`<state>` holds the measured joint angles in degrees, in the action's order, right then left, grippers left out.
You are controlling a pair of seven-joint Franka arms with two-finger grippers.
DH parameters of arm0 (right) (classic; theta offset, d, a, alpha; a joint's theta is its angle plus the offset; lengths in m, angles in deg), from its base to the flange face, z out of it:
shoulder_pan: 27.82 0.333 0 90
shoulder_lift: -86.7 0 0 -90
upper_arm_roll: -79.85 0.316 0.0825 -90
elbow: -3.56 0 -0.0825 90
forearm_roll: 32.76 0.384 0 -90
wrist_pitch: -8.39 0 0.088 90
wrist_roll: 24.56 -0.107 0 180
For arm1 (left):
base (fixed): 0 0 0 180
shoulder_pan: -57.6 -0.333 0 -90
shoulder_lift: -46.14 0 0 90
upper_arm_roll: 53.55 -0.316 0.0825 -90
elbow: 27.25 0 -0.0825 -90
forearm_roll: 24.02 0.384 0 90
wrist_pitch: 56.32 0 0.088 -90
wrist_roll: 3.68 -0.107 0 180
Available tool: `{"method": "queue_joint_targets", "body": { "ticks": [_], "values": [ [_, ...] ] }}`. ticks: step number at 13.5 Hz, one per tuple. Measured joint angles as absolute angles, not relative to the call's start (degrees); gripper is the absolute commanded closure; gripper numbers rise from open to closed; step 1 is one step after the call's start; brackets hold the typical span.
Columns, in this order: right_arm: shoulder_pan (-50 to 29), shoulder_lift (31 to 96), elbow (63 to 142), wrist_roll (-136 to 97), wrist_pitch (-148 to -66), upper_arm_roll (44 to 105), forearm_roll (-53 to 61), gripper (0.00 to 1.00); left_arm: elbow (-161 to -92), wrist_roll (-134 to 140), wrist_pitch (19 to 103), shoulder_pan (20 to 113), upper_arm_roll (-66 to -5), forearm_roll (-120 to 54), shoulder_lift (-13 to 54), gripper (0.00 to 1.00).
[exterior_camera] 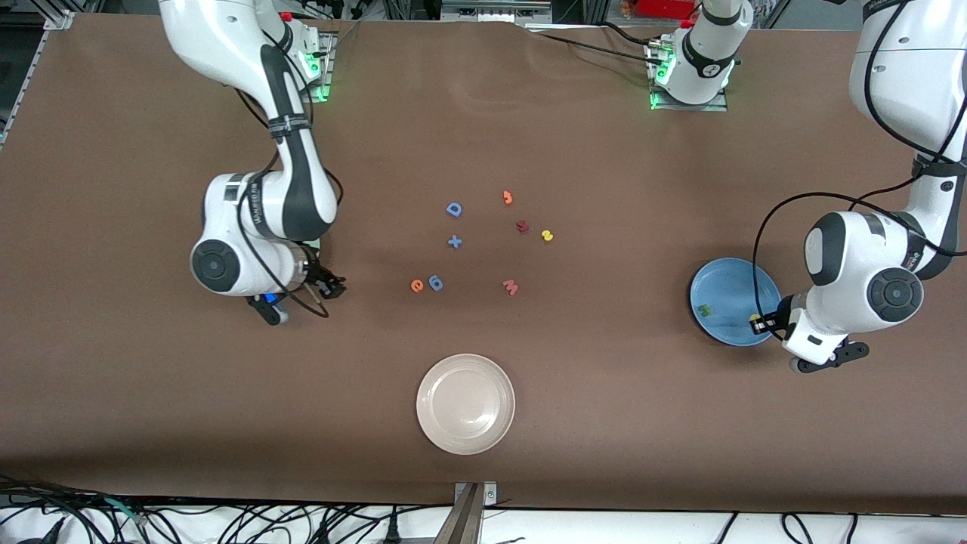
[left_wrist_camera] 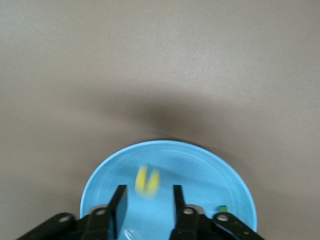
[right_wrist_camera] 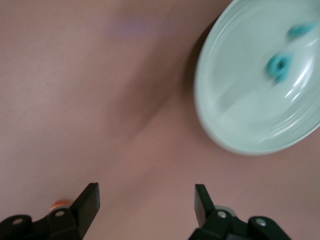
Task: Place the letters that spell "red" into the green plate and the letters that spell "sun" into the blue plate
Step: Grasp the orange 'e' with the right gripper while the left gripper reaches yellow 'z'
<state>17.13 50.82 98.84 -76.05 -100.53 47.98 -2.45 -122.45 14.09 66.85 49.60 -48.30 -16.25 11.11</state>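
Brown tabletop | left hand parted over blue plate, yellow letter dropping | right hand open, nearer orange "e", toward middle.

I saw the beige plate nearest the front camera. Mid-table sat a blue "D", blue plus, blue "6" piece, salmon "W", dark red piece, orange "3"-like piece.
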Motion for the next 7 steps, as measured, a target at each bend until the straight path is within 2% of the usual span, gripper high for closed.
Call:
{"method": "queue_joint_targets", "body": {
  "ticks": [4, 7],
  "values": [
    [19.6, 48.1, 98.7, -85.4, -109.5, 50.5, 3.2, 0.14, -123.3, 15.8, 66.8, 50.4, -47.3, -16.3, 11.8, 0.0],
    [19.7, 46.4, 98.6, -91.8, -116.0, 54.2, 4.0, 0.15, -126.2, 26.9, 66.4, 53.0, -42.8, -17.8, 14.4, 0.0]
  ]
}}
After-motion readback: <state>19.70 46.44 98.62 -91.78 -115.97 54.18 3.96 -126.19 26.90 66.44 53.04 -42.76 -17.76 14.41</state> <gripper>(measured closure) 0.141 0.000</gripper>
